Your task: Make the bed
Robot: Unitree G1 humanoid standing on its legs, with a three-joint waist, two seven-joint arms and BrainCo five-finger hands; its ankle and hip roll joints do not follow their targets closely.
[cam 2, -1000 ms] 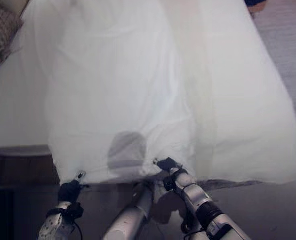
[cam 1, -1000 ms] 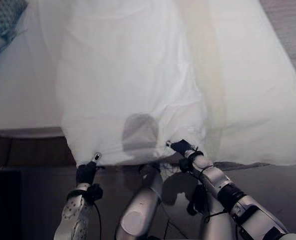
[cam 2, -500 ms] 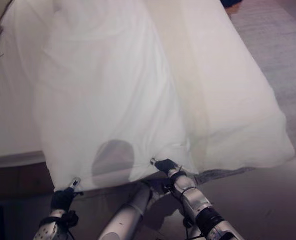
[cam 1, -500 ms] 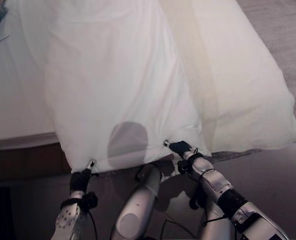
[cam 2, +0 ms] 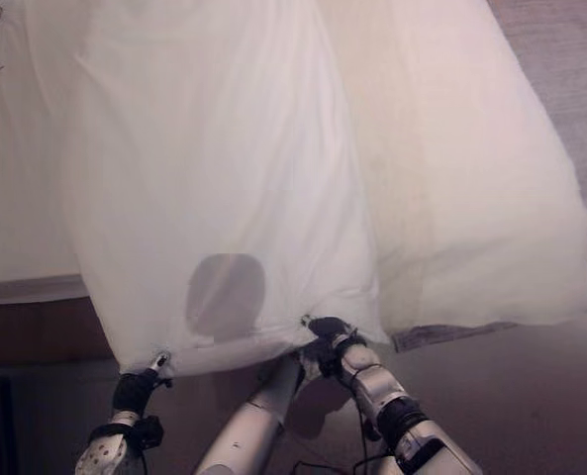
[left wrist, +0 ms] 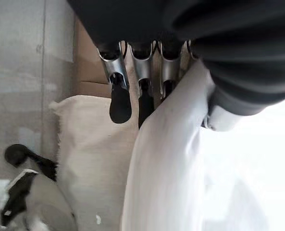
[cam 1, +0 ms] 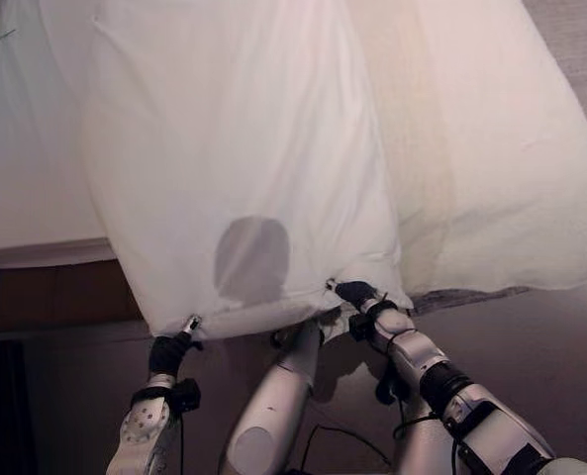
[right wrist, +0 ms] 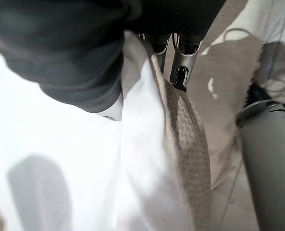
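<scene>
Since a second ago both hands have kept their hold on the white sheet [cam 1: 244,148], and its near edge now sits a little lower toward the robot, while the patterned pillow that showed at the far left corner has all but slid out of sight as the camera shifted. At the sheet's near left corner, the left hand [cam 1: 170,353] has its fingers [left wrist: 119,98] curled over the cloth with the thumb pressed on the other side, pinching the hem. To its right, the right hand [cam 1: 360,297] pinches the hem the same way, its fingers [right wrist: 181,67] folded round a bunch of white cloth together with a strip of coarse beige woven fabric [right wrist: 188,144]. Between the two hands the hem hangs in a shallow sag. Away from the hands the sheet runs up over the bed, covering a cream blanket [cam 1: 491,168] that spreads out past the right hand and ends in a frayed grey edge just beside that hand. Beyond the left hand the bare white mattress [cam 1: 26,168] lies over a brown bed frame [cam 1: 55,297].
</scene>
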